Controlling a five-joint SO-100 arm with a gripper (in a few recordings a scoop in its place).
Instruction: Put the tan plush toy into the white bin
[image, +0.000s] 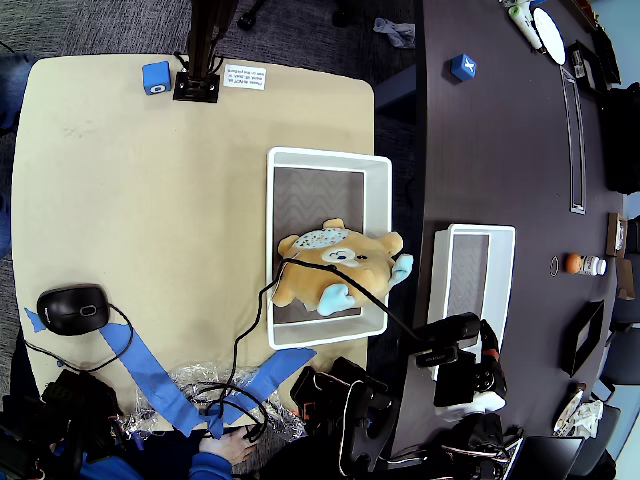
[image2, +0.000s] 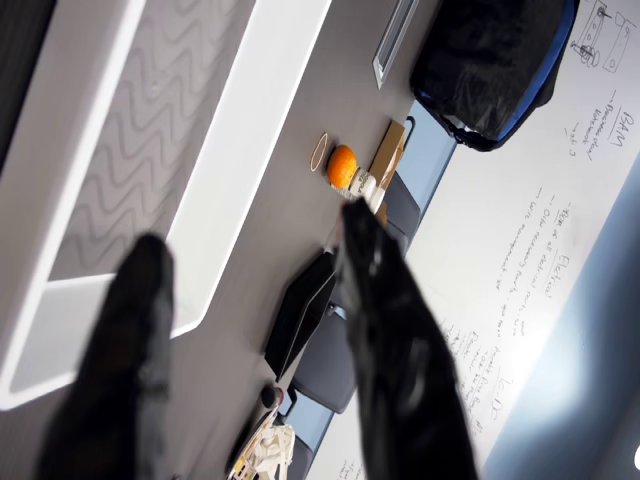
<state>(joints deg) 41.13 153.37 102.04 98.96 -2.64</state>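
The tan plush toy (image: 335, 270) lies inside the white bin (image: 330, 155), in the half nearer the bottom of the overhead view. One of its light blue paws (image: 402, 265) hangs over the bin's right rim. A black cable crosses the toy. My black arm (image: 460, 350) sits on the dark table to the right of the bin, apart from the toy. In the wrist view my gripper (image2: 255, 300) is open with nothing between its fingers. It faces the smaller, narrower white bin (image2: 150, 150).
The smaller white bin (image: 470, 232) stands on the dark table beside my arm. A black mouse (image: 72, 308), blue tape strips (image: 150, 370) and cables lie at the tan table's lower edge, and a person's hand (image: 225, 450) shows there. An orange ball (image2: 342, 165) rests farther along the dark table.
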